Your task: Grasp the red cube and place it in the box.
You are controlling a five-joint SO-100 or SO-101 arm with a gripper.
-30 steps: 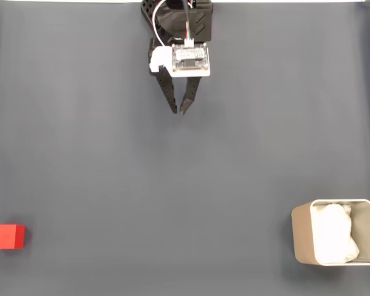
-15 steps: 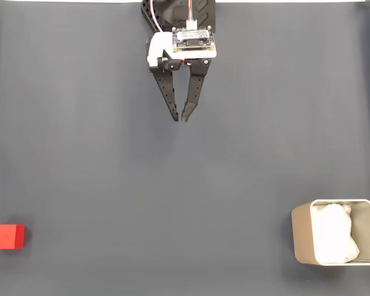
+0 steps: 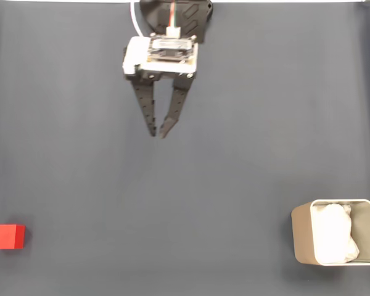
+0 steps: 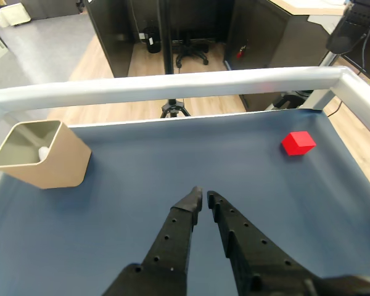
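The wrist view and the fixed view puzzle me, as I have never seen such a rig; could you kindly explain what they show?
This is a small robot arm ending in a two-fingered black pincer. The fixed view looks straight down on a dark blue table; the wrist view rides on the arm and looks along the pincer. On the table lie a red cube and, far across from it, a beige box with white lining inside. The pincer is nearly closed, holds nothing, and touches neither.

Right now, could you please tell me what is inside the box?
The box holds crumpled white lining material, clearest in the fixed view. Whatever lies beneath it is covered. The red cube sits outside.
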